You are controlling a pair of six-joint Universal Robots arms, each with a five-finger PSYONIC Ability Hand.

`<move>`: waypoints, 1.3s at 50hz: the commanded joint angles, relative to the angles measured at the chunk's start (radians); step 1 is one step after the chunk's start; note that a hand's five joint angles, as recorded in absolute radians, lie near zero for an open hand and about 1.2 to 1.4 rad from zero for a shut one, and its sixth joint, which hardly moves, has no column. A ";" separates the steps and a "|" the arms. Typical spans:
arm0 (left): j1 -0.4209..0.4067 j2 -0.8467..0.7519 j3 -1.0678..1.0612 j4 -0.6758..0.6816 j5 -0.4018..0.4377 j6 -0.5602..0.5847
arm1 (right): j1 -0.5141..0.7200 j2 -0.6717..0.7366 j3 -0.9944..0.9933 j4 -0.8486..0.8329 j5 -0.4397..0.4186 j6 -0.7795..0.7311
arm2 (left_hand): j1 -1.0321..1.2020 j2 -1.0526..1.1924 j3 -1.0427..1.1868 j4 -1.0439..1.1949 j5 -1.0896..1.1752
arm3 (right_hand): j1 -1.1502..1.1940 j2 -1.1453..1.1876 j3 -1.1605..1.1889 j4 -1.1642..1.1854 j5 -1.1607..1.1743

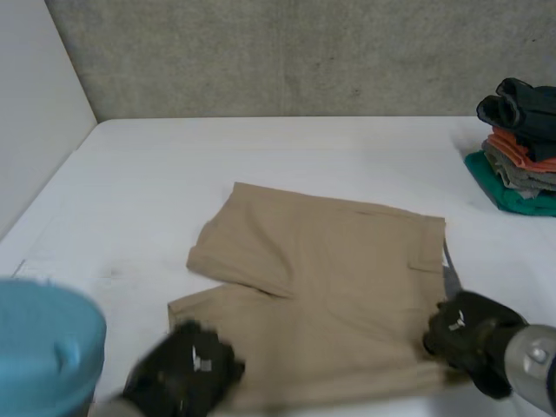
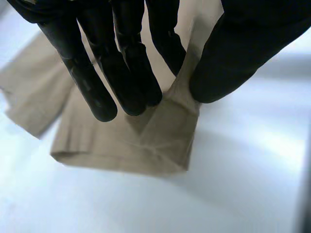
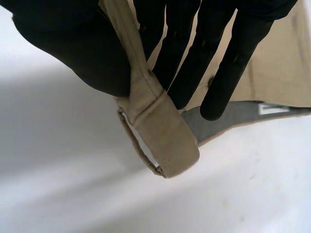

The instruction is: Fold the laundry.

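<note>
Nearest the camera sits the left arm's light-blue cap, and just beyond it the black left robot hand rests on the near leg hem of a pair of tan cloth shorts. In its wrist view, its fingers and thumb pinch up a ridge of fabric at the hem corner. The black right robot hand is at the near waistband corner. There its thumb and fingers clamp the band beside a belt loop, lifting that corner slightly off the white worktop.

The shorts lie flat in the middle of the worktop, with the waist towards the robot's right and both legs pointing left, side by side. No fold in them is visible, so this garment appears to be at its first step. With both near corners gripped, the likely move is to carry the near edge over onto the far one. A stack of folded clothes in dark, orange, grey and green sits at the far right edge, well apart from the shorts. It suggests part of the laundry is already done.
</note>
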 commanded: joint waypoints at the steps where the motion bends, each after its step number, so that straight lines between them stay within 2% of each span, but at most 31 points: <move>1: -0.046 -0.046 0.063 0.014 -0.015 0.049 | -0.067 0.008 -0.037 -0.022 -0.044 -0.056 | 0.247 0.200 0.203 0.201 0.244 | 0.296 0.221 0.203 0.196 0.202; 5: 0.054 -0.168 0.184 0.147 -0.063 0.054 | -0.053 0.080 -0.085 -0.139 -0.085 -0.033 | 0.247 0.200 0.203 0.201 0.244 | 0.296 0.221 0.203 0.196 0.202; 8: 0.115 -0.262 0.297 0.230 -0.113 0.097 | -0.051 0.162 -0.137 -0.257 -0.082 0.014 | 0.247 0.200 0.203 0.201 0.244 | 0.296 0.221 0.203 0.196 0.202; 11: 0.125 -0.348 0.381 0.293 -0.138 0.149 | -0.050 0.205 -0.172 -0.341 -0.084 0.054 | 0.247 0.200 0.203 0.201 0.244 | 0.296 0.221 0.203 0.196 0.202; 15: 0.128 -0.481 0.493 0.452 -0.153 0.250 | -0.042 0.289 -0.220 -0.478 -0.076 0.080 | 0.247 0.200 0.203 0.201 0.244 | 0.296 0.221 0.203 0.196 0.202; 24: 0.137 -0.739 0.649 0.947 -0.146 0.558 | -0.027 0.556 -0.382 -0.833 0.036 0.076 | 0.247 0.200 0.203 0.201 0.244 | 0.296 0.221 0.203 0.196 0.202; 28: 0.140 -0.814 0.681 1.077 -0.149 0.626 | -0.025 0.637 -0.431 -0.962 0.024 0.076 | 0.247 0.200 0.203 0.201 0.244 | 0.296 0.221 0.203 0.196 0.202; 29: 0.140 -0.824 0.683 1.091 -0.149 0.626 | -0.024 0.653 -0.439 -0.979 0.025 0.076 | 0.247 0.200 0.203 0.201 0.244 | 0.053 -0.022 -0.040 -0.047 -0.041; 30: 0.140 -0.830 0.683 1.104 -0.149 0.626 | -0.024 0.667 -0.447 -0.996 0.027 0.076 | 0.247 0.200 0.203 0.201 0.244 | -0.347 -0.423 -0.440 -0.448 -0.442; 31: 0.140 -0.834 0.680 1.115 -0.147 0.626 | -0.024 0.676 -0.450 -1.015 0.031 0.076 | -0.064 -0.111 -0.108 -0.110 -0.066 | -0.700 -0.776 -0.793 -0.800 -0.795; 32: 0.140 -0.837 0.674 1.126 -0.147 0.623 | -0.024 0.686 -0.455 -1.042 0.033 0.088 | -0.736 -0.783 -0.779 -0.782 -0.738 | -0.925 -1.001 -1.018 -1.026 -1.020; 33: 0.138 -0.836 0.669 1.135 -0.147 0.623 | -0.024 0.685 -0.458 -1.052 0.036 0.094 | -0.888 -0.935 -0.931 -0.934 -0.890 | -0.925 -1.001 -1.018 -1.026 -1.020; 34: 0.138 -0.834 0.668 1.137 -0.147 0.622 | -0.025 0.681 -0.458 -1.055 0.036 0.102 | -0.936 -0.983 -0.979 -0.982 -0.938 | -0.925 -1.001 -1.018 -1.026 -1.020; 38: 0.126 -0.805 0.651 1.137 -0.149 0.621 | -0.030 0.624 -0.439 -1.053 0.039 0.194 | -0.974 -1.021 -1.018 -1.020 -0.976 | -0.925 -1.001 -1.018 -1.026 -1.020; 42: 0.117 -0.723 0.583 1.128 -0.153 0.603 | -0.038 0.484 -0.390 -0.980 0.034 0.341 | -0.971 -1.018 -1.015 -1.017 -0.974 | -0.925 -1.001 -1.018 -1.026 -1.020; 46: 0.102 -0.632 0.468 1.125 -0.153 0.543 | -0.048 0.360 -0.352 -0.762 0.002 0.470 | -0.963 -1.010 -1.006 -1.008 -0.965 | -0.925 -1.001 -1.018 -1.026 -1.020; 47: 0.098 -0.577 0.420 1.117 -0.153 0.504 | -0.062 0.326 -0.343 -0.662 -0.021 0.499 | -0.963 -1.010 -1.006 -1.008 -0.965 | -0.925 -1.001 -1.018 -1.026 -1.020; 50: 0.094 -0.493 0.335 1.089 -0.149 0.427 | -0.113 0.286 -0.314 -0.508 -0.067 0.536 | -0.963 -1.010 -1.006 -1.008 -0.965 | -0.925 -1.001 -1.018 -1.026 -1.020; 51: 0.091 -0.444 0.294 1.063 -0.149 0.367 | -0.142 0.263 -0.279 -0.430 -0.096 0.533 | -0.963 -1.010 -1.006 -1.008 -0.965 | -0.925 -1.001 -1.018 -1.026 -1.020; 53: 0.088 -0.402 0.258 1.033 -0.149 0.306 | -0.172 0.240 -0.242 -0.385 -0.137 0.530 | -0.963 -1.010 -1.006 -1.008 -0.965 | -0.925 -1.001 -1.018 -1.026 -1.020; 55: 0.085 -0.356 0.220 0.979 -0.146 0.213 | -0.200 0.219 -0.179 -0.386 -0.189 0.528 | -0.960 -1.007 -1.003 -1.006 -0.962 | -0.913 -0.988 -1.006 -1.013 -1.007; 59: 0.082 -0.322 0.186 0.890 -0.144 0.085 | -0.228 0.214 -0.088 -0.462 -0.222 0.528 | -0.957 -1.004 -1.000 -1.003 -0.959 | -0.754 -0.830 -0.847 -0.855 -0.849; 65: 0.082 -0.319 0.168 0.833 -0.129 0.011 | -0.248 0.233 -0.021 -0.581 -0.224 0.528 | -0.957 -1.004 -1.000 -1.003 -0.959 | -0.636 -0.712 -0.729 -0.737 -0.731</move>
